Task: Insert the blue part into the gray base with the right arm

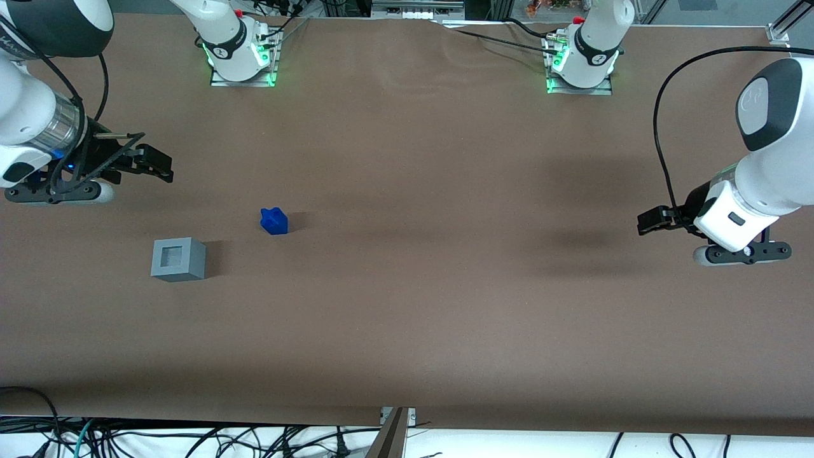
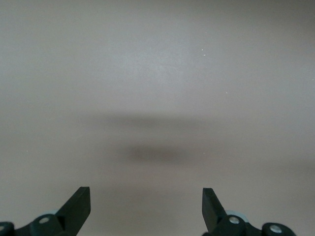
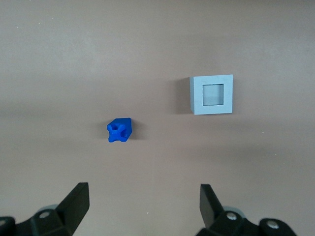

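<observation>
**Blue part untouched; approach step pending**

Front view: the right arm's gripper [image 1: 152,166] hangs above the bench [image 1: 445,305], clear of both pieces. The blue part [image 1: 274,221] lies apart from it, the gray base [image 1: 178,259] nearer the camera.

Right wrist view: fingers [image 3: 75,201] spread, empty. Blue part [image 3: 119,130] and gray base [image 3: 212,94] lie ahead of the gripper, well apart. Judged next: descend over the blue part, then close.

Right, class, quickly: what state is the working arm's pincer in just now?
Right arm's pincer: open, holding nothing, hanging above the table, apart from the blue part and the gray base.
</observation>
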`<state>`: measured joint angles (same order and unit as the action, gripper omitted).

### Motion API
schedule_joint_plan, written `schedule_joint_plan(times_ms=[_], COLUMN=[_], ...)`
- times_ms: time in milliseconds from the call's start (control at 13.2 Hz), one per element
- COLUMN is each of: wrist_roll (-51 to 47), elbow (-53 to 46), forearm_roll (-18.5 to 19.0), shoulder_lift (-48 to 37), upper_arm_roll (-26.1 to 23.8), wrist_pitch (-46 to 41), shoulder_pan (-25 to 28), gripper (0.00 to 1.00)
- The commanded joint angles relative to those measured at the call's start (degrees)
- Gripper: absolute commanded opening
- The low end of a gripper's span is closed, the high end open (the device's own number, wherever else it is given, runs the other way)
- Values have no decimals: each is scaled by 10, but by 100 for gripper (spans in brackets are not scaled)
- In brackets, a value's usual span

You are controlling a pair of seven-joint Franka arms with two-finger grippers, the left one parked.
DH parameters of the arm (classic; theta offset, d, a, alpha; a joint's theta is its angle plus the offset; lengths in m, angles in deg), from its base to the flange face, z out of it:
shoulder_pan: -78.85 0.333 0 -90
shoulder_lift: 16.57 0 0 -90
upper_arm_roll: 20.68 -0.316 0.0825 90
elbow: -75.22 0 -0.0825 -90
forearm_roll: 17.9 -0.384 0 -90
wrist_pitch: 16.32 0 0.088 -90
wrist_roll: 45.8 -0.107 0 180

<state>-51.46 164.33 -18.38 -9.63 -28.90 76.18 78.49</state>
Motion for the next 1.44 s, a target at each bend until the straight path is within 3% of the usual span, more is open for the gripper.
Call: schedule_joint_plan(times_ms=[0, 1360], wrist_roll=[-3, 7], elbow=[-4, -16], forearm_roll=[6, 14], shoulder_lift=[-5, -4], upper_arm_roll=[-14, -15], wrist_pitch=[-3, 0], shoulder_pan=[-9, -9], gripper=[99, 99])
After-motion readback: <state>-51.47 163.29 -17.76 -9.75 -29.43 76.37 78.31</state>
